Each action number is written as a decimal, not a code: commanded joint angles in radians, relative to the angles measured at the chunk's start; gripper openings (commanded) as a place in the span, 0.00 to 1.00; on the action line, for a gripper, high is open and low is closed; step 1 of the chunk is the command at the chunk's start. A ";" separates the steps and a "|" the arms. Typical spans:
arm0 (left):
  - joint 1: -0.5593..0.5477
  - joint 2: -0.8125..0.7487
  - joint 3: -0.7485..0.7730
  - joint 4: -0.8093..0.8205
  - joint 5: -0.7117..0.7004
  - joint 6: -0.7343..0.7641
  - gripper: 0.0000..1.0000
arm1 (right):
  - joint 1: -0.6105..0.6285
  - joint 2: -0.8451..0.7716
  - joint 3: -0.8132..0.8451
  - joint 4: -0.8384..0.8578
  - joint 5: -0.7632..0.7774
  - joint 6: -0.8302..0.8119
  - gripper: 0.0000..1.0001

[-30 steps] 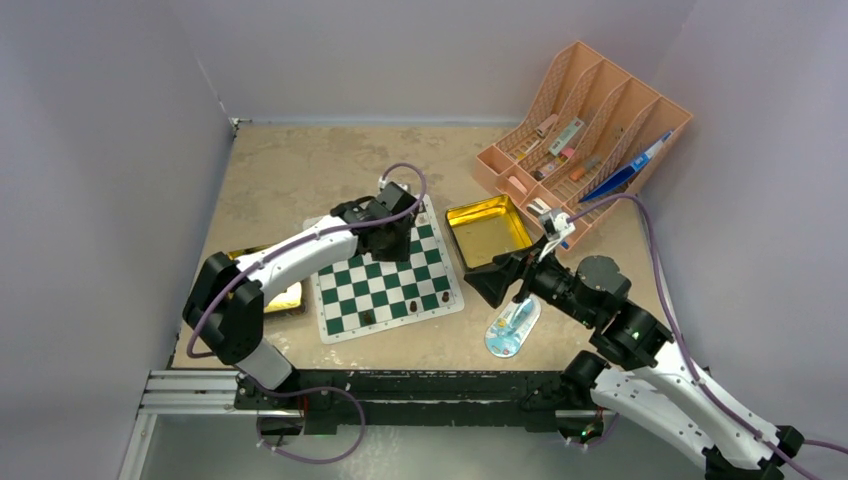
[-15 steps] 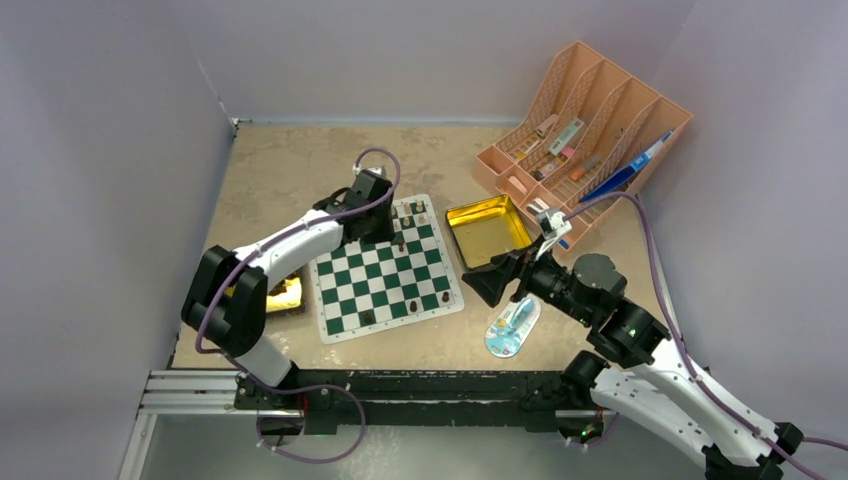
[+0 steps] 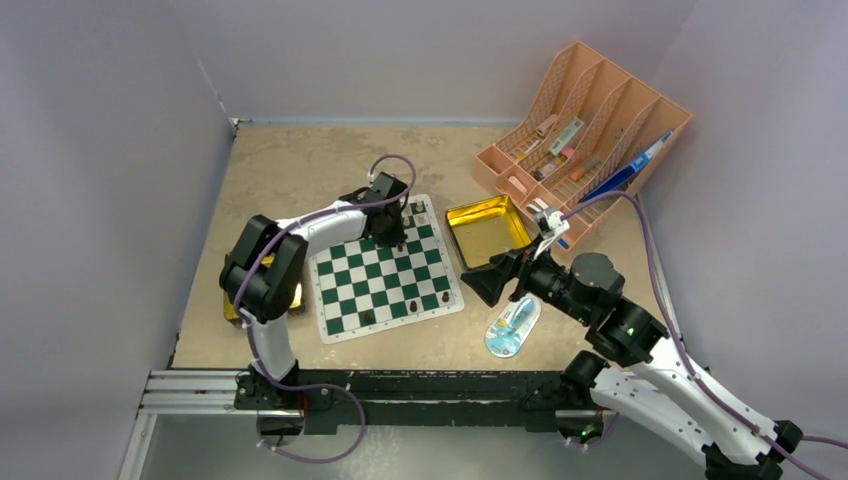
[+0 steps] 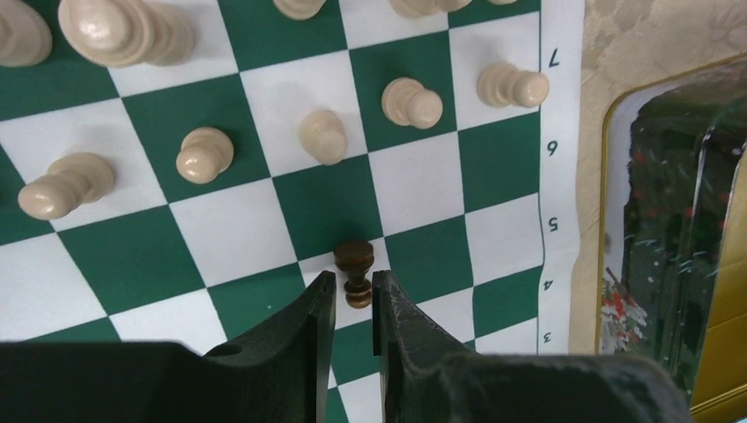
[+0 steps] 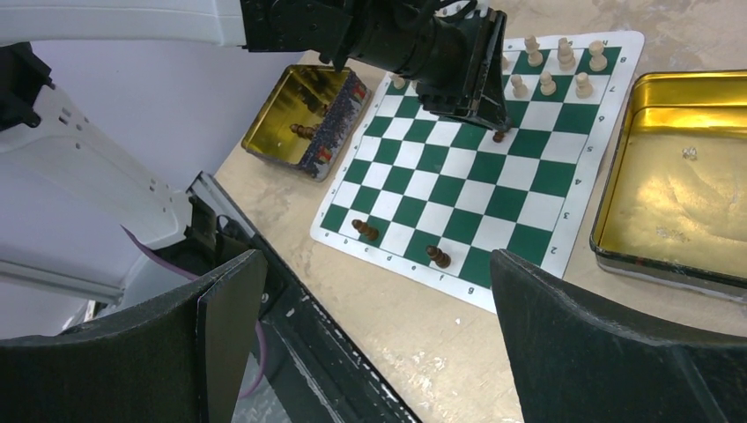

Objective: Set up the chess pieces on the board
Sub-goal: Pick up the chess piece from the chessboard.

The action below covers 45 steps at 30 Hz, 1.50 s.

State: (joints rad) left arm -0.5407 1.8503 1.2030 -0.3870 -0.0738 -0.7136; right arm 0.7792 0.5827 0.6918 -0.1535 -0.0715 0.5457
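Left wrist: left gripper narrow about dark pawn, contact unclear. Light pieces ranked; only four dark on board. Right gripper wide, empty.

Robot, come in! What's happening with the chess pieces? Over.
Left gripper narrow around dark pawn on board, grip unclear. Right gripper wide open, empty. Cream pawns stand clear beyond.

Plain pale lilac walls are enclosing a beige, mottled tabletop on the left, far and right sides. A silver metal rail is running along its near edge. Soft, even light is falling throughout.
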 commanded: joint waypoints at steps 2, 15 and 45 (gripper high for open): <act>-0.002 0.014 0.067 0.008 -0.009 -0.015 0.21 | 0.005 0.003 0.032 0.045 -0.013 -0.021 0.99; -0.003 0.069 0.077 -0.013 -0.028 -0.001 0.22 | 0.003 0.019 0.028 0.063 -0.024 -0.026 0.99; 0.063 -0.676 -0.323 0.155 0.520 -0.301 0.10 | 0.040 0.446 -0.005 0.644 0.223 -0.015 0.77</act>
State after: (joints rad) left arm -0.4854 1.3060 0.9413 -0.3447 0.2890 -0.8753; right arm 0.7982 0.9596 0.6552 0.2256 -0.0021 0.5926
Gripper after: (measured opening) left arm 0.168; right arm 0.790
